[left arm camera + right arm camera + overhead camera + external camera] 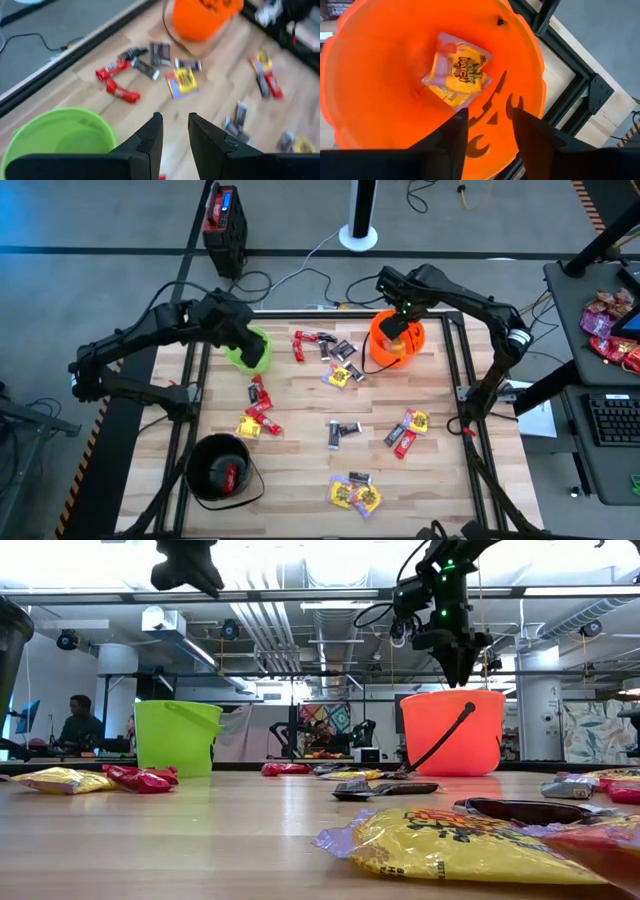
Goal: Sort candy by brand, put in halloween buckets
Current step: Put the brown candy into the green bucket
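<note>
My right gripper [398, 323] [490, 125] hangs open above the orange pumpkin bucket [410, 345] [452, 732]. A yellow wrapped candy [459, 70] lies on that bucket's floor, below the fingers and apart from them. My left gripper [245, 338] [175, 130] hovers open and empty above the lime green bucket [257, 357] [60, 137], whose visible inside is bare. The black bucket [220, 470] stands at the near left with a red candy [231, 474] inside. Red [260, 405], dark [345, 430] and yellow [355, 495] candies lie scattered on the wooden table.
Dark metal frame rails [455, 360] border the table. A side desk at the right holds pink-red packets [610, 330] and a keyboard [612, 420]. A black box [225, 220] and cables lie on the floor beyond the far edge. A person [75, 720] sits far behind.
</note>
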Controlling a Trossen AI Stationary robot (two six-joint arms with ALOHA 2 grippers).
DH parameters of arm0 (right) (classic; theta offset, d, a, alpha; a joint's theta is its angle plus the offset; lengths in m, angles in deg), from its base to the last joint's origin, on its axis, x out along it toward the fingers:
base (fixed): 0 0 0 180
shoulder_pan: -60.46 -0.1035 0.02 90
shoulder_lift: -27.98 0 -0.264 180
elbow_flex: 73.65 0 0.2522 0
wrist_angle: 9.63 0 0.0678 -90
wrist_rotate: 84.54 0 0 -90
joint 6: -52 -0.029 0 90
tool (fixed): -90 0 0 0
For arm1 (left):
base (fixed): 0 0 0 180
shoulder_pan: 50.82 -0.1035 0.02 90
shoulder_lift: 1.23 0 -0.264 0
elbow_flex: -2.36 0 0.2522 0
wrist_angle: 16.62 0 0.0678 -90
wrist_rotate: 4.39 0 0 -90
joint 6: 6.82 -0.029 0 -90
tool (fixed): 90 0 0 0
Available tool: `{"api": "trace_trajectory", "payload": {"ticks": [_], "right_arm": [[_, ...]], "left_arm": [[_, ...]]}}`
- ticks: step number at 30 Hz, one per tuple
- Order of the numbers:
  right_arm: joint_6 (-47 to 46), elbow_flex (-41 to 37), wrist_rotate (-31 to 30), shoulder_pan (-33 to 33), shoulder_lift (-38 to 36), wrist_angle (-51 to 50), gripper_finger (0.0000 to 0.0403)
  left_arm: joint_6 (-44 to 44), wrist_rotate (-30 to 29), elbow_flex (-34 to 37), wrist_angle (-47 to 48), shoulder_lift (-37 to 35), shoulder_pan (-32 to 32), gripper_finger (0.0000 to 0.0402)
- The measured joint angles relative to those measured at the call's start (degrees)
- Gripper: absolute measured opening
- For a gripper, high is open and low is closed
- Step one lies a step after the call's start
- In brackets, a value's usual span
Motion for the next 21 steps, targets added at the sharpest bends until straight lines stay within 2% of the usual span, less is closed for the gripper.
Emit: {"api": "trace_trajectory", "payload": {"ticks": [5, 9, 12, 21], "right_arm": [[0.24, 1.03, 8.17, -0.68, -3.75, 0.68, 0.0177], [2.59, 1.36, 14.84, -5.01, -7.34, 2.72, 0.0182], [3.93, 1.36, 17.42, -10.29, -9.40, 3.60, 0.0179], [9.03, -0.55, 16.85, -32.27, -10.45, 8.09, 0.0183]], "left_arm": [[-4.24, 0.18, 0.41, 2.37, -1.46, 0.89, 0.0077], [-6.81, 0.25, 0.54, 2.28, -2.47, 2.50, 0.0077], [-7.64, 0.31, 0.54, 2.28, -2.74, 3.60, 0.0077], [-11.99, 1.86, 1.92, -0.11, -3.39, 9.57, 0.0077]]}}
